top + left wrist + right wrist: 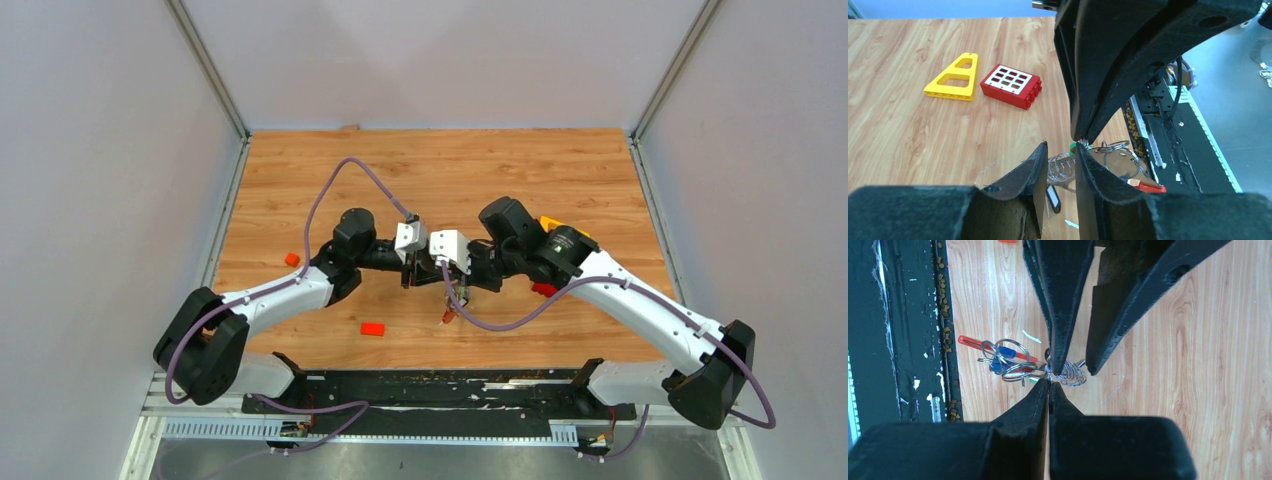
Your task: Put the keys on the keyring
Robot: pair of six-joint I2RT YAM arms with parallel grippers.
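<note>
- The keyring point(1013, 371) is a bunch of thin, shiny wire loops with a tightly wound metal coil point(1073, 374) at one end and a flat red strap point(973, 342) at the other.
- It sits where the two arms meet, over the near middle of the tabletop point(450, 170), which is pale wood-grain board.
- Among the loops the keys point(1007, 351) show mainly as a smooth blue plastic tag. The left wrist view adds a dark oblong tag point(1053, 197) lower in the bunch.
- The right hand point(1049, 385) has wedge-shaped, matte black fingers. They are pressed flat together at the tips and pinch a wire of the keyring.
- The left hand point(1062, 150) has the same rough black fingers, set apart, with the coil lying in the gap. I cannot tell whether they press on it.
- Only the left wrist view shows a red studded brick point(1012, 86) with a white grid face. Just beside it lies a flat yellow triangular frame point(953, 77) with cut-out holes. Both are on the wood, well apart from the bunch.
- Only the top view shows the arms' white shells, their purple cables and two small blocks on the board: a red one point(373, 328) and an orange one point(292, 259). There the bunch is a tiny red-tipped dangle below the hands.
- The right wrist view alone shows the blue tag clearly; all three views show the black base rail point(913, 315) with its chipped, speckled surface.
</note>
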